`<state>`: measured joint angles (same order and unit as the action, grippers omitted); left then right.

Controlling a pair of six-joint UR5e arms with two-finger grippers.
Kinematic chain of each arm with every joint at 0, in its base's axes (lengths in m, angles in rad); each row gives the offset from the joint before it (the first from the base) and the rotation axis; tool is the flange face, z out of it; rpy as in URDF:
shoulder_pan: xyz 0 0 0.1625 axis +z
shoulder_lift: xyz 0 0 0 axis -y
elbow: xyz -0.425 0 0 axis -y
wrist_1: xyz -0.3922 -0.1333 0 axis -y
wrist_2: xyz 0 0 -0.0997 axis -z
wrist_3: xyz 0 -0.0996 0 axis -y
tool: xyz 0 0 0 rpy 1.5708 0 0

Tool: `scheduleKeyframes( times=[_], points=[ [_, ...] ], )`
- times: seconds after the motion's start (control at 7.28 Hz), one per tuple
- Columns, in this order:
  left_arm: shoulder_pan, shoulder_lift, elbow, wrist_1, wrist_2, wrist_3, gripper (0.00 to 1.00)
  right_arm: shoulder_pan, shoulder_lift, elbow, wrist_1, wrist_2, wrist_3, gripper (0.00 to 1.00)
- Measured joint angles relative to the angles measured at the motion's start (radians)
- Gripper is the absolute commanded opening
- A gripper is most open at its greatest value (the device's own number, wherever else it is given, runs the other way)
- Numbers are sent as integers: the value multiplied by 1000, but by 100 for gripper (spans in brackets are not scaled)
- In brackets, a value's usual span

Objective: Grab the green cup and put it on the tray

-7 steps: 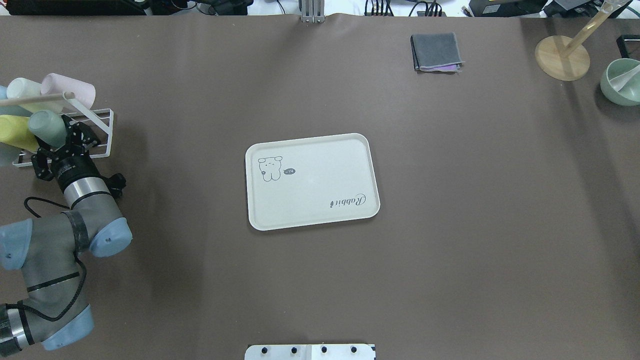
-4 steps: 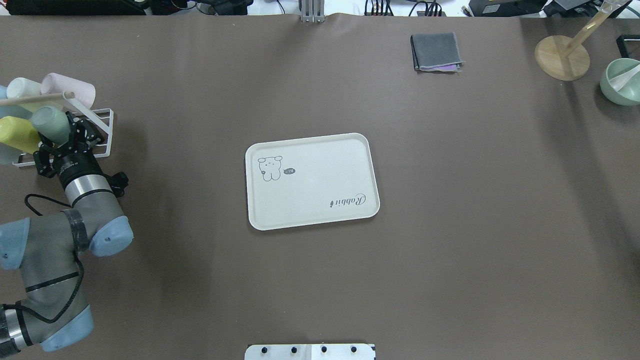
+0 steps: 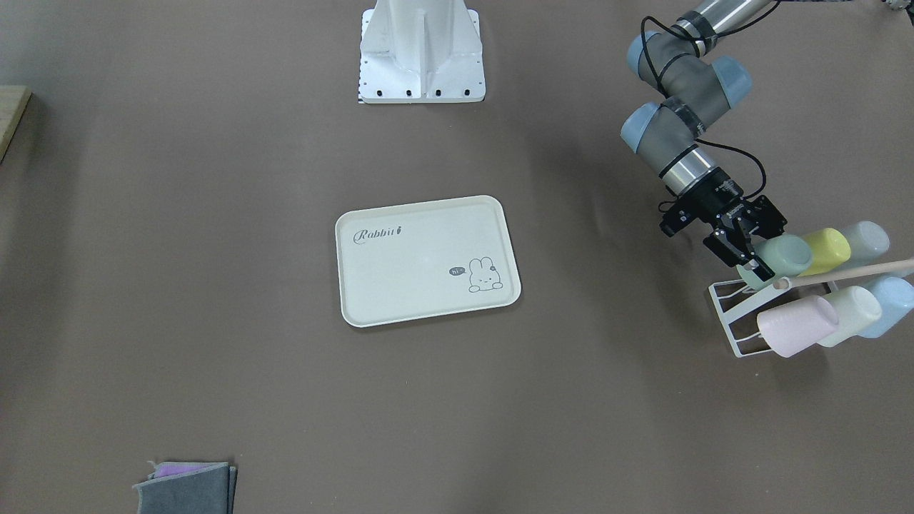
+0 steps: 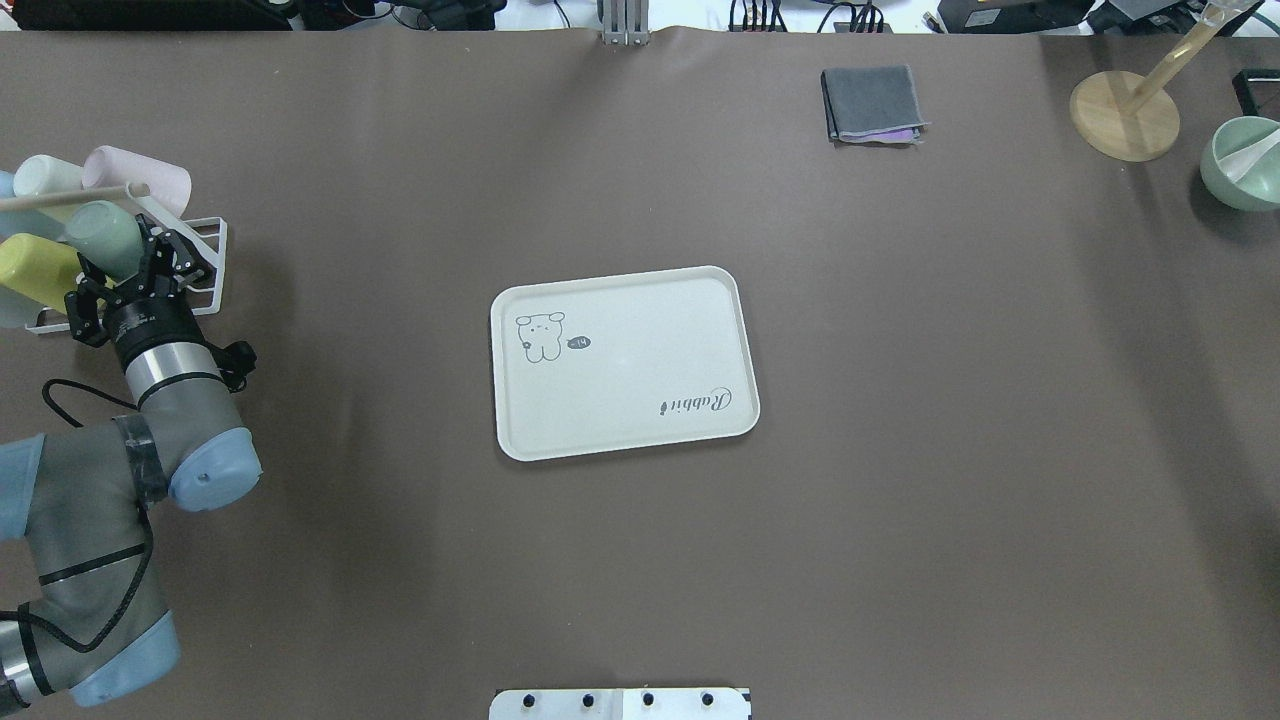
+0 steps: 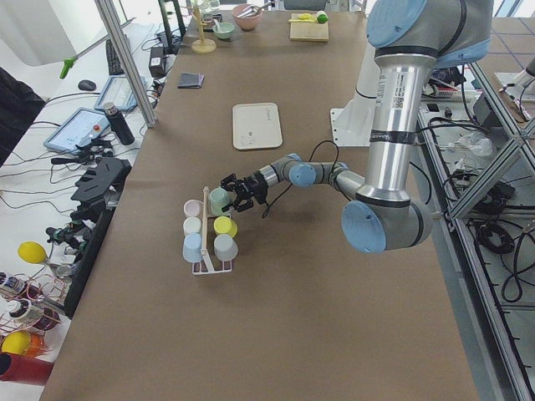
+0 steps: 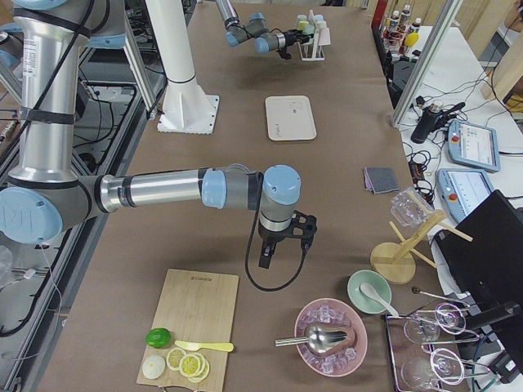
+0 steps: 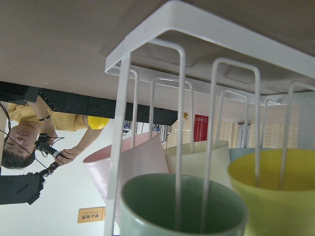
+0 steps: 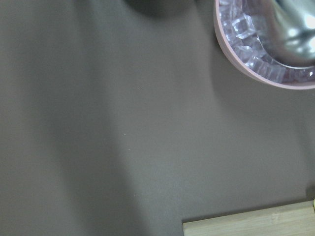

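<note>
Left gripper point(image 4: 120, 258) pinches the mouth end of the matte sage green cup point(image 4: 103, 225), which lies sideways on the white wire rack point(image 4: 205, 265) beside the yellow cup point(image 4: 35, 265) and a wooden rod point(image 4: 70, 200). The tray point(image 4: 630, 350) sits well apart. The right gripper's point(image 6: 283, 251) spread cannot be told.

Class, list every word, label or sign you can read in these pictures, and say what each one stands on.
"Rabbit": script printed on the flat cream rectangular tray.
"hi": in the small dark speech bubble beside the tray's bunny drawing.
Orange sign in the left wrist view: blurred, unreadable.
White label on the left arm's silver tube: too small to read.
</note>
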<state>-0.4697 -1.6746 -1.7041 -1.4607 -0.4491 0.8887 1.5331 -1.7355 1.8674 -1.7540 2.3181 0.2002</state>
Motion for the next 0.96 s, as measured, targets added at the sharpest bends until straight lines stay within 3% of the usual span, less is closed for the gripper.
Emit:
scheduleKeyframes(
  times=[0.69,0.96],
  points=[
    [32,83,-108,-1,0,109,0,1,-18,3,2,-2,-22,100],
    [54,117,-145,-1,-2,116,0,3,-30,2,5,-8,-125,100]
  ],
)
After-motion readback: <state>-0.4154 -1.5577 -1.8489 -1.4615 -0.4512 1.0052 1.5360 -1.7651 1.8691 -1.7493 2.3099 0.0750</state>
